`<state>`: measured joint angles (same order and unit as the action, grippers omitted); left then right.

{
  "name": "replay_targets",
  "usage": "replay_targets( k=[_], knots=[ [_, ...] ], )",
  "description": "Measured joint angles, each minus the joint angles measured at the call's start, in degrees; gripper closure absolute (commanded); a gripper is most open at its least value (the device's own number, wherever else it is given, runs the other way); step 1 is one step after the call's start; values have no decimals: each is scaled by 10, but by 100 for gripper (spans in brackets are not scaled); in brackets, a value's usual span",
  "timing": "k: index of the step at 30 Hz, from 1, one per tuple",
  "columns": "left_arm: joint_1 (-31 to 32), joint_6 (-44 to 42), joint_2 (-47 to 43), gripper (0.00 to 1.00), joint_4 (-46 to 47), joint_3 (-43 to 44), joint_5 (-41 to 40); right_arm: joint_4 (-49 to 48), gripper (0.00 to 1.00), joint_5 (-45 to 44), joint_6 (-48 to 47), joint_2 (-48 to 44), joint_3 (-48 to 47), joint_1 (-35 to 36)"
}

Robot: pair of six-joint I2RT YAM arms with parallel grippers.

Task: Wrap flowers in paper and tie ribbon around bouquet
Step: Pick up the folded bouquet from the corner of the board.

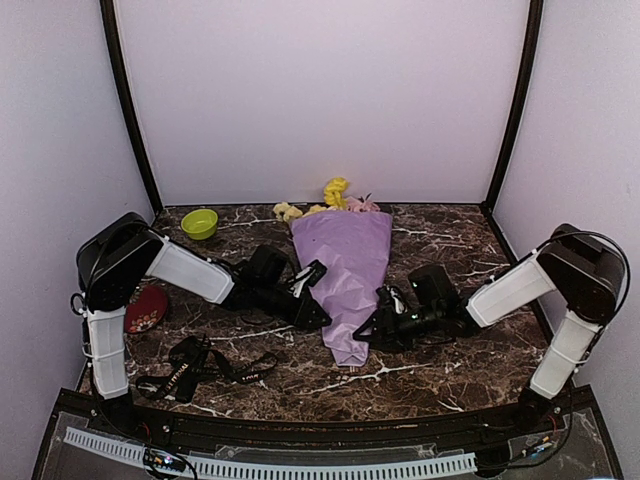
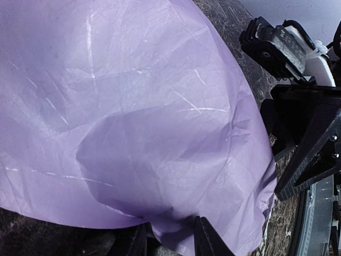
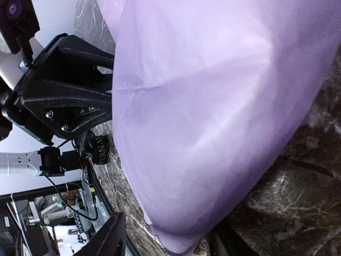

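Your bouquet point(image 1: 345, 265), a cone of crinkled lilac-purple paper point(image 2: 133, 106) around small yellow, cream and pink flowers point(image 1: 335, 193), lies mid-way across the dark marble-patterned tabletop point(image 1: 440, 370), blooms toward the back wall. Your left gripper point(image 2: 169, 242) is part open at the cone's left edge. Your right gripper point(image 3: 168, 242) stands with its jaws apart, astride the narrow tip. The long flat black ribbon point(image 1: 205, 368) lies loose near your left arm's base.
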<state>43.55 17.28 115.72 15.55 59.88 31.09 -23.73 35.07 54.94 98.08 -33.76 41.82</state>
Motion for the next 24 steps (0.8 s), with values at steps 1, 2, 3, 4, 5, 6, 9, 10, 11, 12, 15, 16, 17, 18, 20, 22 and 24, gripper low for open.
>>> replay_targets(
  k=[1, 2, 3, 4, 5, 6, 9, 10, 11, 12, 15, 16, 17, 18, 20, 22, 24],
  knots=[
    [0, -1, 0, 68, 0, 0, 0, -7, 68, -1, 4, 3, 3, 0],
    [0, -2, 0, 68, 0, 0, 0, -10, 74, -2, 10, 5, 6, -1],
    [0, -3, 0, 68, 0, 0, 0, -18, 80, -3, 16, 8, 10, -2],
    [0, -4, 0, 68, 0, 0, 1, -25, 86, -5, 22, 11, 15, -3],
    [0, -4, 1, 68, 0, 0, 1, -32, 92, -4, 25, 13, 19, -3],
    [0, -5, 1, 68, 0, 0, 1, -37, 98, -4, 27, 14, 23, -3],
    [0, -7, 1, 68, -2, 1, 1, -51, 100, -6, 42, 17, 33, -5],
    [0, -9, 1, 68, -5, 3, 1, -56, 100, -6, 44, 17, 35, -6],
    [0, -12, 1, 67, -10, 8, 0, -59, 100, -6, 44, 16, 37, -6],
    [0, -15, 1, 66, -18, 13, 0, -60, 100, -7, 44, 16, 38, -6],
    [0, -23, -1, 60, -38, 23, -3, -57, 100, -10, 43, 13, 38, -6],
    [1, -27, -3, 58, -47, 26, -7, -54, 100, -12, 42, 12, 38, -6],
    [2, -32, -7, 55, -56, 28, -12, -52, 100, -13, 41, 11, 38, -6],
    [3, -36, -11, 52, -67, 29, -18, -49, 100, -14, 39, 10, 37, -6],
    [3, -46, -24, 49, -94, 29, -31, -40, 100, -16, 36, 9, 35, -6],
    [3, -54, -40, 47, -126, 29, -47, -28, 100, -16, 29, 9, 30, -6],
    [3, -57, -63, 45, -162, 29, -65, -19, 100, -17, 23, 9, 25, -6]
  ],
)
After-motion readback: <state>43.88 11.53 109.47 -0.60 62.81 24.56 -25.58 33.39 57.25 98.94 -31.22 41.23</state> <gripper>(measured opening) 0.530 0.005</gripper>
